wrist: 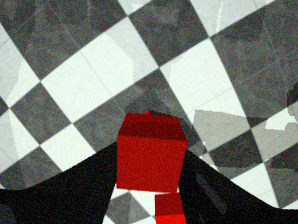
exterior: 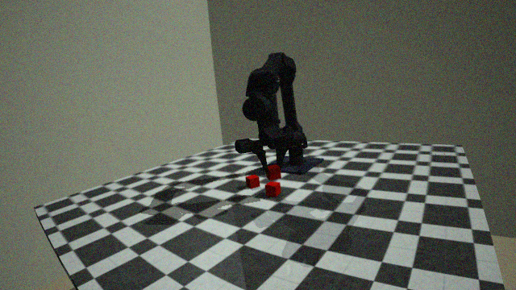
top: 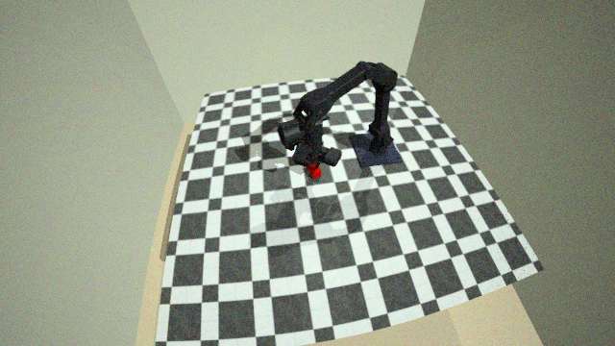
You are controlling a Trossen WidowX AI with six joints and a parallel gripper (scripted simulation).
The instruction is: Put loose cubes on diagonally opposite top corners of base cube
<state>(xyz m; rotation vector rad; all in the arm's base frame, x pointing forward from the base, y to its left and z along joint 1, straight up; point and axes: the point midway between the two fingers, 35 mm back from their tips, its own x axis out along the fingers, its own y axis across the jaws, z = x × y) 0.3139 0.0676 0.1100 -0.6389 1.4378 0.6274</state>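
Gripper (exterior: 272, 167): you have it clamped on one red cube (exterior: 273, 171), lifted.
Done: nothing placed.
Left: both cubes (base cube unidentifiable), release, withdraw.

From the top view, the arm and gripper (top: 314, 160) cover most of the red cubes; only part of one red cube (top: 313, 170) shows below the fingers, and which one cannot be told. In the wrist view, the dark fingers run off the bottom edge. The held cube (wrist: 150, 152) between them hides part of a second cube (wrist: 170, 215) beneath.
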